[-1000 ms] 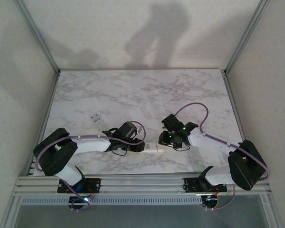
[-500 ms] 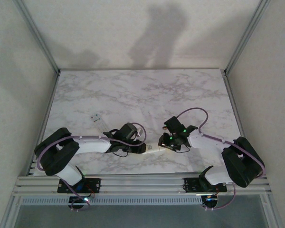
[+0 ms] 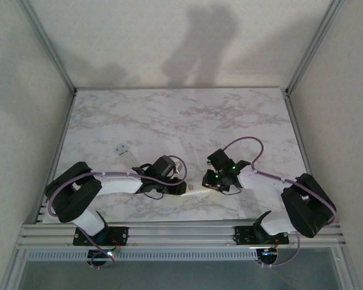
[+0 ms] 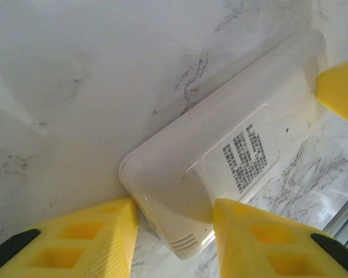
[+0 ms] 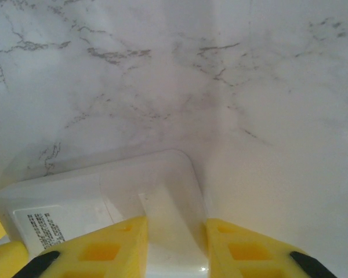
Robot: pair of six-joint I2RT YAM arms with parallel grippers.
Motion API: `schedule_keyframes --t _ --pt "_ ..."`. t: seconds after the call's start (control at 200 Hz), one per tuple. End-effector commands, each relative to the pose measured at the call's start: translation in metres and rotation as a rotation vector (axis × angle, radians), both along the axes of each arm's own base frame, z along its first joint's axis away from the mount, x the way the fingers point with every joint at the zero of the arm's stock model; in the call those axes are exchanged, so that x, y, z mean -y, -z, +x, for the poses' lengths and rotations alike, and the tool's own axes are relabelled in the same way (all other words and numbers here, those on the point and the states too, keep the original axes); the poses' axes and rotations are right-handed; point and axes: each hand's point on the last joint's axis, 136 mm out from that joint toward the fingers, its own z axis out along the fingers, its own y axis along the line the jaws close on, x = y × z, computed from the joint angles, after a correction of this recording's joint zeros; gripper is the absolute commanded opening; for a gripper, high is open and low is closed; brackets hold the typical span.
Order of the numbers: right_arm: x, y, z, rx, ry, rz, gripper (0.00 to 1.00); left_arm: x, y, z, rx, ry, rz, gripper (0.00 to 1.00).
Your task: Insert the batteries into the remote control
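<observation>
Now, both claws at one remote

Nearest the overhead camera runs the aluminium rail [image 3: 181, 232], with both arm bases bolted to it. Just beyond, on the marble table [image 3: 169, 115], the two arms reach inward, their heads close together near the front middle. Between them lies the remote control [image 4: 220, 150], white and back upward, with a printed label on its shell. Its button face is turned down and hidden. From above, the wrists cover most of it, leaving a pale sliver between the two heads.

The left gripper [image 4: 174, 208] sits at one end of the remote. Its yellow fingers [image 4: 93, 237] stand either side of the rounded corner with the ribbed grooves, one beside the edge and the other over the shell. They block part of that end from the wrist camera.

The right gripper [image 5: 175, 223] is at the opposite end. One of its pads [image 5: 104, 246] hangs over the back of the shell, the other just past the short edge. The gap is narrow, but whether they pinch the plastic I cannot tell. One of its fingertips [image 4: 339, 87] shows at the far end in the left wrist view.

A purple cable [image 3: 248, 140] loops over the right wrist. Farther back on the left, well apart from the arms, a small pale item [image 3: 122, 149] with dark specks lies on the marble, too small to name. Behind stands the plain rear wall [image 3: 181, 36], with a blurred shadow across it.
</observation>
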Motion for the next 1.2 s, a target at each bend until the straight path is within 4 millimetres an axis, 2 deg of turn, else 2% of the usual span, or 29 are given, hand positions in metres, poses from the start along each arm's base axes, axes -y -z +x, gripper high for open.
schedule_keyframes --t 0.0,0.06,0.185,0.215,0.31,0.406,0.456,0.591,0.721,0.936,1.036,1.197 --pt "-0.017 0.026 -0.036 -0.119 -0.091 -0.005 0.25 -0.004 0.009 0.018 0.070 -0.052 0.080 0.39" --pt "-0.013 0.017 -0.032 -0.085 -0.074 -0.023 0.27 -0.011 0.007 0.024 0.102 -0.084 0.105 0.42" --pt "0.002 -0.031 -0.012 0.097 -0.070 -0.057 0.35 -0.021 -0.010 0.034 0.166 -0.141 0.111 0.48" --pt "0.008 -0.044 -0.007 0.150 -0.087 -0.076 0.39 -0.024 -0.015 0.037 0.183 -0.155 0.114 0.49" --pt "0.021 -0.077 0.007 0.312 -0.177 -0.152 0.60 -0.035 -0.033 0.042 0.240 -0.195 0.122 0.57" --pt "0.007 -0.098 0.015 0.447 -0.411 -0.162 0.69 -0.046 -0.054 0.044 0.284 -0.234 0.100 0.62" --pt "-0.006 -0.103 0.011 0.493 -0.599 -0.154 0.71 -0.053 -0.066 0.044 0.302 -0.262 0.080 0.64" --pt "-0.022 -0.093 -0.015 0.538 -1.091 -0.201 0.78 -0.070 -0.099 0.039 0.328 -0.336 -0.027 0.67" --pt "-0.026 -0.077 -0.026 0.488 -1.358 -0.241 0.81 -0.084 -0.118 0.033 0.307 -0.382 -0.139 0.70" --pt "-0.038 -0.043 -0.015 0.473 -1.576 -0.319 0.79 -0.093 -0.122 0.022 0.281 -0.393 -0.181 0.73" --pt "-0.048 -0.030 -0.006 0.504 -1.612 -0.334 0.78 -0.095 -0.121 0.020 0.279 -0.400 -0.184 0.74" --pt "-0.062 -0.017 -0.003 0.511 -1.635 -0.308 0.77 -0.101 -0.112 0.018 0.263 -0.413 -0.163 0.75"
